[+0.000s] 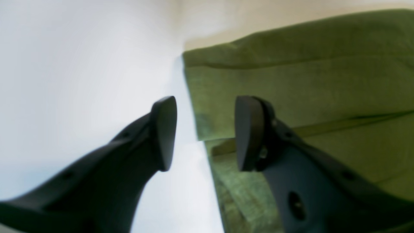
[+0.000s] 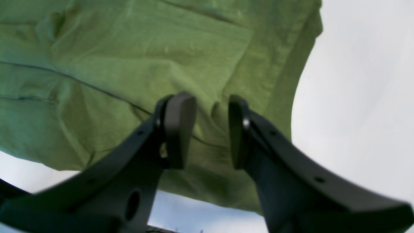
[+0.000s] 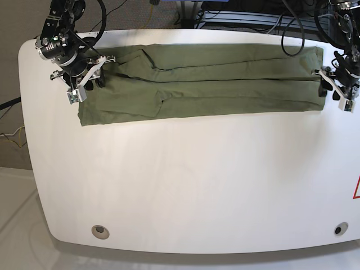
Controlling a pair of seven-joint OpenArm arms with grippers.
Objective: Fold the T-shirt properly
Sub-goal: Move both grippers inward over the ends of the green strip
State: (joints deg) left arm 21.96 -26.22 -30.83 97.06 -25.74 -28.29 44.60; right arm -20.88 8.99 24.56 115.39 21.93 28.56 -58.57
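Note:
The olive-green T-shirt [image 3: 208, 81] lies folded lengthwise into a long strip across the back of the white table [image 3: 191, 180]. At the strip's right end my left gripper [image 3: 325, 83] stands open. In the left wrist view the left gripper [image 1: 205, 132] straddles the edge of the T-shirt [image 1: 307, 87], one finger [image 1: 247, 132] over cloth and the other over bare table. At the strip's left end my right gripper [image 3: 93, 76] is open too. In the right wrist view the right gripper [image 2: 208, 129] hangs well above wrinkled T-shirt [image 2: 129, 64] with nothing pinched.
Cables [image 3: 270, 22] and dark equipment run behind the table's back edge. Two round holes [image 3: 100, 230] [image 3: 337, 229] sit near the front edge. A red mark [image 3: 356, 188] shows at the right rim. The table's left edge curves close to the right arm.

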